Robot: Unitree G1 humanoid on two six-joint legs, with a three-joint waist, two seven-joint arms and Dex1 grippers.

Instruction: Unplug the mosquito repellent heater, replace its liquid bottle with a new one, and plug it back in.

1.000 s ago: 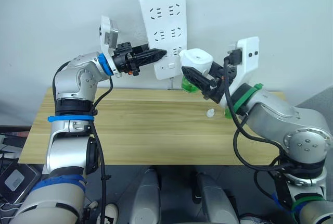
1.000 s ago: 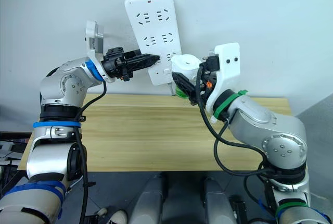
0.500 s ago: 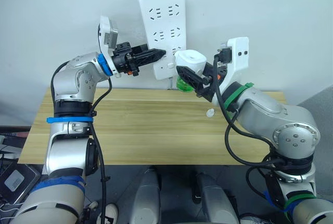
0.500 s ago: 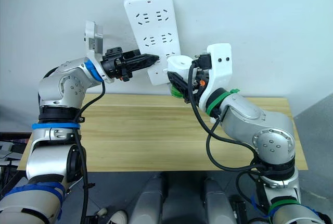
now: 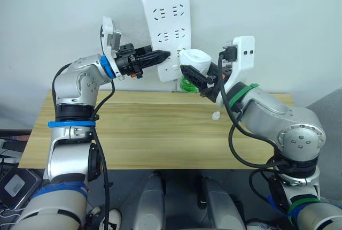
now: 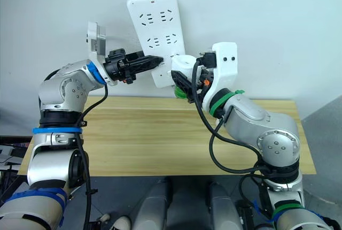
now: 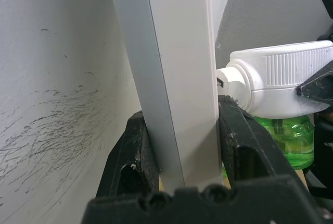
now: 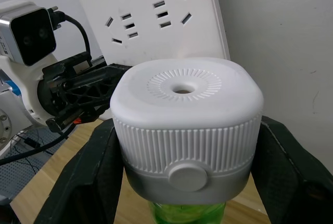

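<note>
Left eye view: a white power strip [image 5: 166, 33] hangs on the wall above a wooden table [image 5: 133, 133]; the left gripper [image 5: 163, 55] reaches the strip's lower left edge, fingers pinching that edge; the right gripper [image 5: 193, 76] holds the mosquito repellent heater [image 5: 194, 59] just beside the strip's lower right corner, fingers clamped on its sides, a green liquid bottle [image 5: 187, 85] hanging beneath it; a small white cap [image 5: 215, 115] lies on the table, below and right of the strip.

Right eye view: the same layout; the heater sits close against the strip's lower right edge, whether touching I cannot tell.

Left wrist view: the two black fingers [image 7: 132, 151] press either side of the strip's edge; the heater's white ribbed body, with the green bottle under it, sits just beside the strip.

Right wrist view: the heater, round vent hole upward, is gripped between the two black fingers [image 8: 86, 182] in front of the strip; the left gripper shows at the strip's far side.
</note>
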